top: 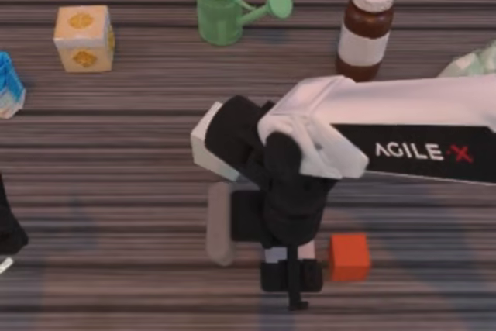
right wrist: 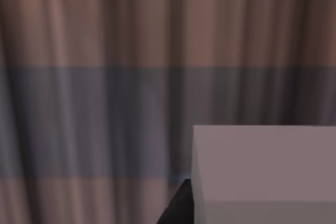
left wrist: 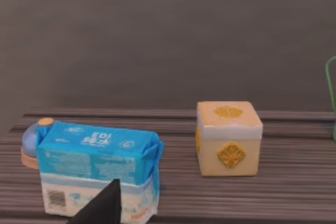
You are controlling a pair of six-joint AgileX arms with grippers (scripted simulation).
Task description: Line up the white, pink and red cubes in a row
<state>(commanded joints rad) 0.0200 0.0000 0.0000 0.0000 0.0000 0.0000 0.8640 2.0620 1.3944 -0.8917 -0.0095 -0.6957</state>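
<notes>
My right arm reaches in from the right, and its black gripper hangs low over the front middle of the table. The pale pink cube shows only as a strip between the gripper's fingers. In the right wrist view the pink cube lies tight against one dark finger, so the gripper is shut on it. Just behind, the off-white cube is half hidden under the arm. The small red cube rests on the table to the gripper's right. At the left edge my left gripper is parked, open.
A cream cube with orange patterned faces stands at the back left. A green watering can and a brown bottle stand along the back. A blue packet lies close in front of the left gripper.
</notes>
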